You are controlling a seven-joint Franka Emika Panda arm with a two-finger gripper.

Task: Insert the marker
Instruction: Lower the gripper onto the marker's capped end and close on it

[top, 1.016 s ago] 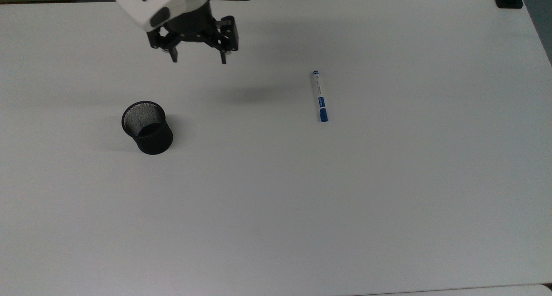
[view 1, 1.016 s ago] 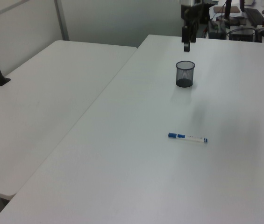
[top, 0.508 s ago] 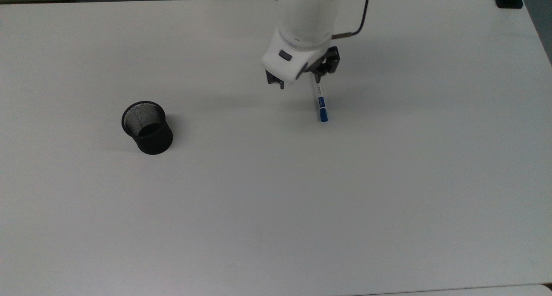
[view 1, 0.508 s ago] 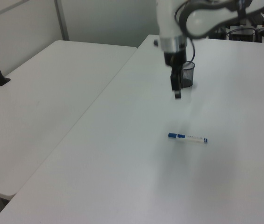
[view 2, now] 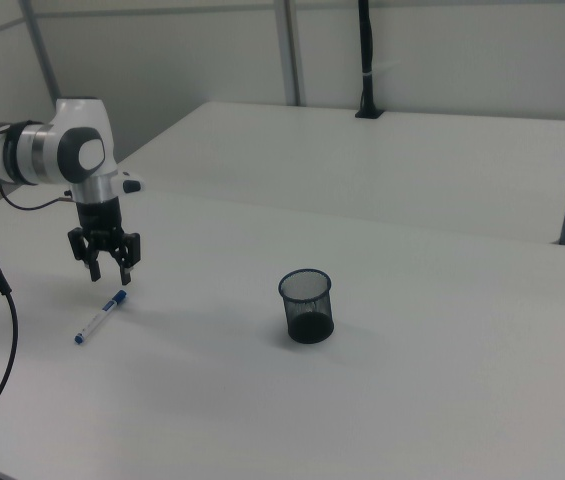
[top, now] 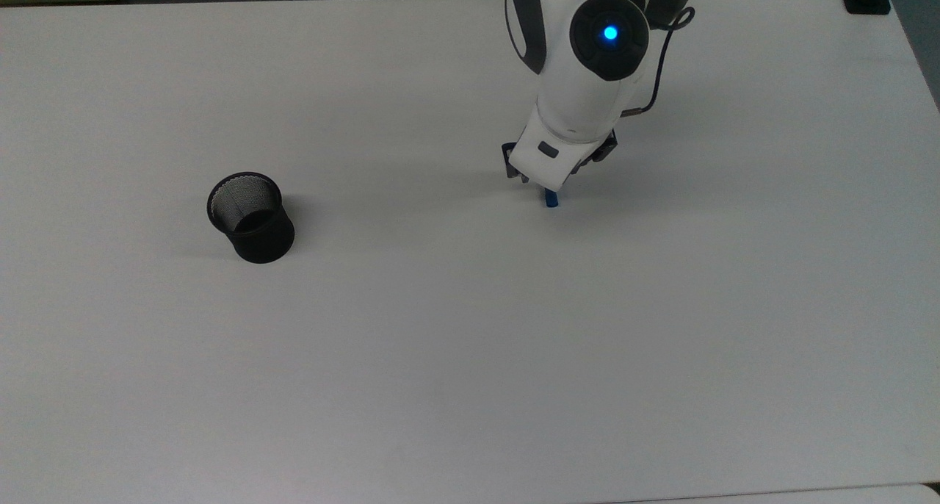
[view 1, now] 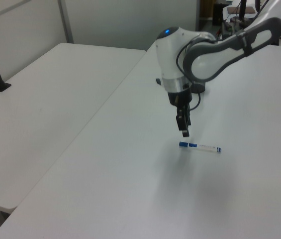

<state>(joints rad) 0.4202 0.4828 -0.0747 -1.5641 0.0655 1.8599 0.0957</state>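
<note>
While my gripper [view 2: 109,272] hangs with fingers spread just above the marker [view 2: 101,316], the mesh cup [view 2: 307,306] stands well apart across bare table [top: 470,357].

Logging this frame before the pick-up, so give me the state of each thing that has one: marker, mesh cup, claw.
marker: lying flat on the table, capped, not gripped
mesh cup: upright, nothing inside, apart from the marker
claw: open, fingers pointing down, hovering above the marker's capped end, holding nothing
</note>
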